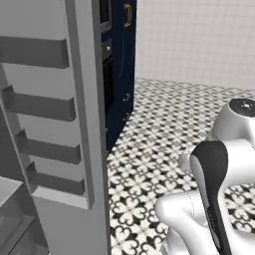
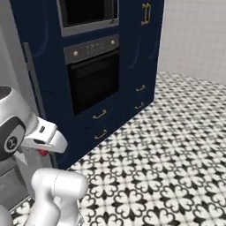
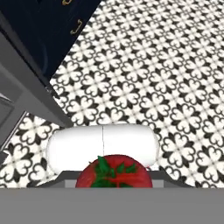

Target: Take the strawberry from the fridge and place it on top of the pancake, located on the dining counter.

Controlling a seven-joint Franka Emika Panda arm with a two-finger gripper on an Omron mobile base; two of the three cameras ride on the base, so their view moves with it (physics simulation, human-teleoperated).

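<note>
Even, diffuse light is filling all three rendered views, casting only faint shadows. The patterned floor [image 2: 167, 167] is looking soft and slightly blurred; the navy cabinets [image 2: 132, 53] are staying dark, without glare.

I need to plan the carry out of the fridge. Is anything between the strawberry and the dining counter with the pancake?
Cannot tell: the strawberry sits at the tool, beside the open fridge door. Ahead, the patterned floor looks bare.

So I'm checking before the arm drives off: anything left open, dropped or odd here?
The fridge door stands open, shelves exposed. Nothing is spilled on the floor. The strawberry sits at the gripper, apparently held.
</note>
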